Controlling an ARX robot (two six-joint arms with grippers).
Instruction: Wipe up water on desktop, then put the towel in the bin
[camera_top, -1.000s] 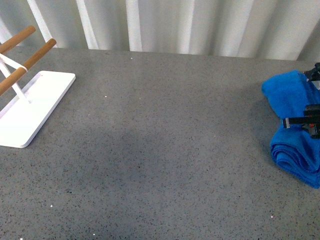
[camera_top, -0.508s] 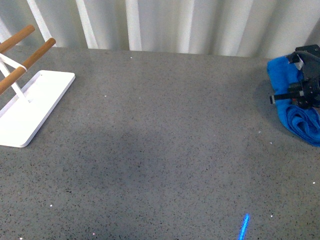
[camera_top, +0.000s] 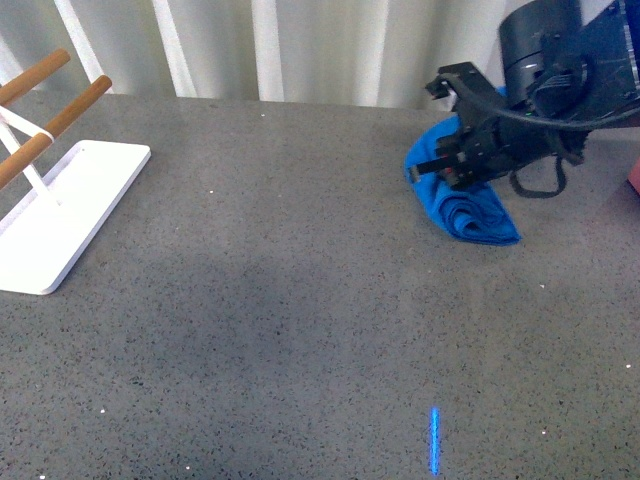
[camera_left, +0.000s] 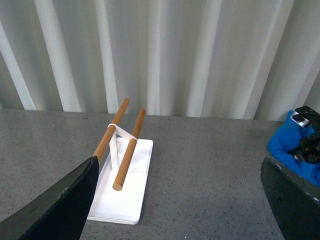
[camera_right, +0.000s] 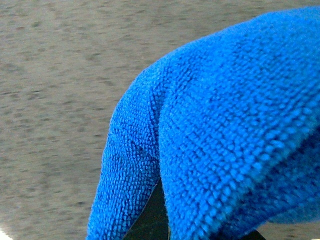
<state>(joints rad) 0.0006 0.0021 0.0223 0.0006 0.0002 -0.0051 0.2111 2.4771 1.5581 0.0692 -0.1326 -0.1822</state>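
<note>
Softness governs how the towel (camera_top: 468, 208) will handle. It is a fluffy blue cloth bunched in thick folds, light and limp, and likely to sag or unroll from wherever it is held, though its pile should grip rather than slip. Soaked patches would make it heavier, I judge.

It sits on the far right part of the worktop (camera_top: 300, 300), its lower rolls resting on the surface. The right gripper (camera_top: 455, 170) is on its upper, far side. The jaws look pressed onto a gathered fold at the top of the cloth; the right wrist view is filled with blue pile and shows almost nothing of them. A hold across several layers at once, as here, seems best, since one layer alone would let the rest trail.

The bin (camera_top: 634, 178) shows only as a pink corner at the right edge, near the towel. The left gripper (camera_left: 178, 167) has its jaws spread wide and empty, facing a white rack (camera_left: 122, 185) with wooden rods. A thin blue streak of light (camera_top: 434, 440) lies on the near worktop. No water can be made out on the speckled surface. No brand, label or writing is readable anywhere.
</note>
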